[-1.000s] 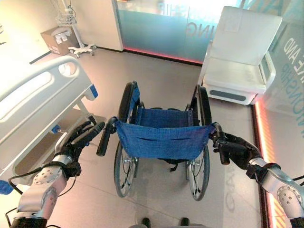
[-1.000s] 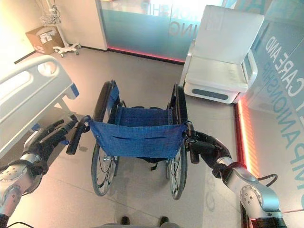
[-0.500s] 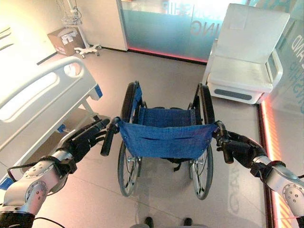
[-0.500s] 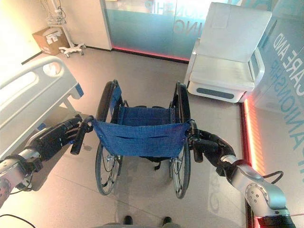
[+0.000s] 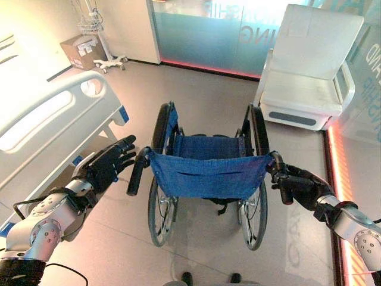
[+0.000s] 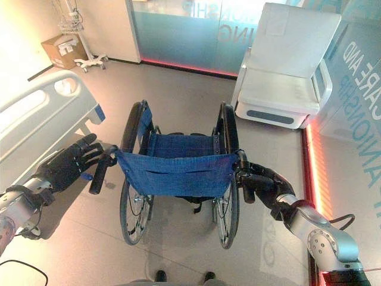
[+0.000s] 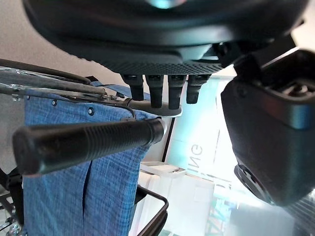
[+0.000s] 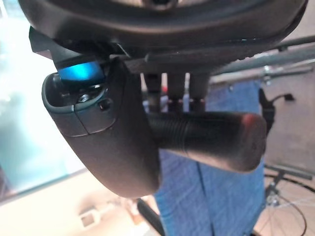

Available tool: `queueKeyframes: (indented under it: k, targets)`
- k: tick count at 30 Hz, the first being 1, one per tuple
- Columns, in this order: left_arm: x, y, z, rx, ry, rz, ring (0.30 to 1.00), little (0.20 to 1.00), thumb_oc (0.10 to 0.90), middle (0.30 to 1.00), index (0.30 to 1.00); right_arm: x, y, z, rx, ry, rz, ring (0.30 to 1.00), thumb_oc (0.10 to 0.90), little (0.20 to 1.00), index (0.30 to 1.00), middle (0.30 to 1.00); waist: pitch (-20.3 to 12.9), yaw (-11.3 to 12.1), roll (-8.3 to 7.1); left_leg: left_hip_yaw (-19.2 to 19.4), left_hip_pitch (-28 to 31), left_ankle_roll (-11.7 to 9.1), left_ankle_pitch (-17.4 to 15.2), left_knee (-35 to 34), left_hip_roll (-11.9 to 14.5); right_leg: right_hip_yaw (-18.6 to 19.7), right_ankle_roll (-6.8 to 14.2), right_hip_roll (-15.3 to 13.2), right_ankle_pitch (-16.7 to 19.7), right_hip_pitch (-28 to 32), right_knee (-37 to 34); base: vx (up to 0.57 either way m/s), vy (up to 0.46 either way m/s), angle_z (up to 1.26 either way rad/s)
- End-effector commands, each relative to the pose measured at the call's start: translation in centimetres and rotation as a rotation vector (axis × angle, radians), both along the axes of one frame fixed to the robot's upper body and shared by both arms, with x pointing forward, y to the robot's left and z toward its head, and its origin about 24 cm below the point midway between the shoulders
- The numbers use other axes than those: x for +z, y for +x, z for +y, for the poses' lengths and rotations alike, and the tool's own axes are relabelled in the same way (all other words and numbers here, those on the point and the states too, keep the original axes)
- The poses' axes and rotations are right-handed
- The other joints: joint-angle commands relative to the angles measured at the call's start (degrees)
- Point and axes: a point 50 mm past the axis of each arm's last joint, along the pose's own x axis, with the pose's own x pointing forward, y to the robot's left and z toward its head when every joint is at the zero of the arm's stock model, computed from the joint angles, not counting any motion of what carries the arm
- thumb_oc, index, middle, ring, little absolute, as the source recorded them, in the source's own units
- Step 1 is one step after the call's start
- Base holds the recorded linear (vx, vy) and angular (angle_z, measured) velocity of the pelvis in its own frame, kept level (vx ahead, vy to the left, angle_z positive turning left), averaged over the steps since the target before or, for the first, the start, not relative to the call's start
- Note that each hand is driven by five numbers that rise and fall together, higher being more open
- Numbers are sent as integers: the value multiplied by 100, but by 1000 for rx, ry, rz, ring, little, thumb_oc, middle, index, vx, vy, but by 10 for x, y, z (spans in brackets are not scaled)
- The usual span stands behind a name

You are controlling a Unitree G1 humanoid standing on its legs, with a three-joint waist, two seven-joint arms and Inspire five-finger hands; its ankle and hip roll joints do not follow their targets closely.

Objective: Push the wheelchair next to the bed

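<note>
The left hand (image 5: 109,165) is not holding the wheelchair's left push handle (image 5: 136,174); it is now lifted, fingers spread, just beside the handle, toward the bed (image 5: 41,128).

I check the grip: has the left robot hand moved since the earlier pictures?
Yes. The left robot hand has lifted slightly, fingers still spread beside the wheelchair's left handle, not holding it.

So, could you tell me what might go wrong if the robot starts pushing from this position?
1. The left hand is open beside the left push handle, not gripping it, while the right hand is shut on the right push handle. A one-sided push would probably swing the wheelchair off course.
2. The bed stands close on the left, so a swerving wheelchair could bump its frame.
</note>
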Motion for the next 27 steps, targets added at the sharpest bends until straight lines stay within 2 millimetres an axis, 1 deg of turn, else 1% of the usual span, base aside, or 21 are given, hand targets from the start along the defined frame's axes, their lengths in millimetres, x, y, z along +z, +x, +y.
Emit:
queueKeyframes:
  k: [1,4,7,12,17,22,27]
  targets:
    - [52,21,-16,-144,25,-224,900,900,800,900,900,47,23,47,273,186,-229,300,400,300,300,300,-414,128,43,315,61,-103,-279,25,-221,-263,159,38,-22,52,8,0,0,0]
    - [47,19,-17,-167,91,-155,900,900,800,900,900,48,21,47,273,184,-229,300,400,300,300,300,-411,119,50,322,67,-98,-276,25,-221,-256,159,43,-19,54,8,0,0,0]
    - [41,17,-12,-174,170,-77,900,900,800,900,900,51,21,46,275,182,-231,300,400,300,300,300,-400,121,62,329,65,-95,-266,25,-227,-256,169,44,-14,55,8,0,0,0]
    - [38,11,-6,-232,262,-1,900,900,800,900,900,56,19,43,270,185,-239,300,400,300,300,300,-391,134,80,327,60,-104,-258,25,-224,-279,185,44,-7,50,8,-14,-6,0]
    - [40,10,-11,-305,263,17,900,900,800,900,900,57,20,42,266,192,-238,300,400,300,300,300,-405,139,90,324,59,-110,-263,25,-226,-298,198,41,-4,52,8,0,0,0]
    - [43,12,-20,-378,277,15,900,900,800,900,900,58,20,42,266,195,-229,300,400,300,300,300,-418,121,103,326,61,-119,-274,25,-224,-297,207,41,-4,49,8,0,0,0]
    - [47,15,-28,-398,248,-16,900,900,800,900,900,56,21,42,266,198,-215,300,400,300,300,300,-447,106,109,322,83,-129,-290,25,-226,-282,209,47,-16,66,8,0,0,0]
